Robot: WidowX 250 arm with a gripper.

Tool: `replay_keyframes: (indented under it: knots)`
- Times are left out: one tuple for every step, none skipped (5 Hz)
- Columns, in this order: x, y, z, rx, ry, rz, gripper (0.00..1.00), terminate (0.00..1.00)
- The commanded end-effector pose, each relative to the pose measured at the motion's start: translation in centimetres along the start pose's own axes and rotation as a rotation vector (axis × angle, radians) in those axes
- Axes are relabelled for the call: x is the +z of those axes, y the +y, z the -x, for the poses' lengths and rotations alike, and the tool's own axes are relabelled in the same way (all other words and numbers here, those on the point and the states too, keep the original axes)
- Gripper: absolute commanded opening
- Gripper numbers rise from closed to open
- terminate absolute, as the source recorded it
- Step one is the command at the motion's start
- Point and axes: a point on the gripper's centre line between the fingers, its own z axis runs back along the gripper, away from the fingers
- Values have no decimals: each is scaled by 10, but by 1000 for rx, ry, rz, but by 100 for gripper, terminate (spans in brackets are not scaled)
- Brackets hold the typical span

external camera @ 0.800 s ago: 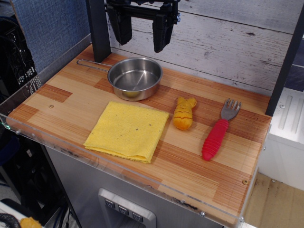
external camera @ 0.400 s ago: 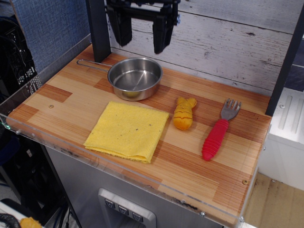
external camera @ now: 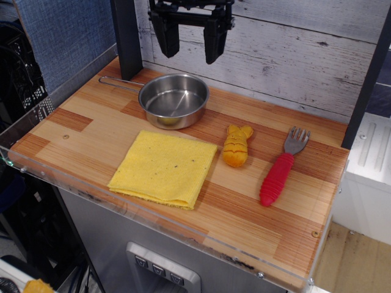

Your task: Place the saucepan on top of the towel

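Note:
The saucepan (external camera: 173, 99) is a small shiny steel pan with a thin wire handle pointing left. It sits on the wooden table at the back, just behind the towel. The towel (external camera: 164, 167) is a flat yellow folded cloth with a few dark specks, lying near the front edge. My gripper (external camera: 190, 54) hangs open and empty above the pan's rear rim, its two black fingers pointing down and well apart.
An orange-yellow ridged toy (external camera: 236, 146) lies right of the towel. A fork with a red handle (external camera: 281, 168) lies further right. A black post (external camera: 126, 38) stands at the back left. A clear plastic lip (external camera: 153, 218) runs along the table's front edge.
My gripper has shifted slightly right and its fingers have drawn somewhat closer together. The pan, towel and other objects have not moved.

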Motion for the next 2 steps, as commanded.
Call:
replay_keyframes:
  knots:
    - [-19, 16, -17, -20, -80, -85, 100, 0]
    - [-35, 8, -8, -18, -87, -121, 100, 0]
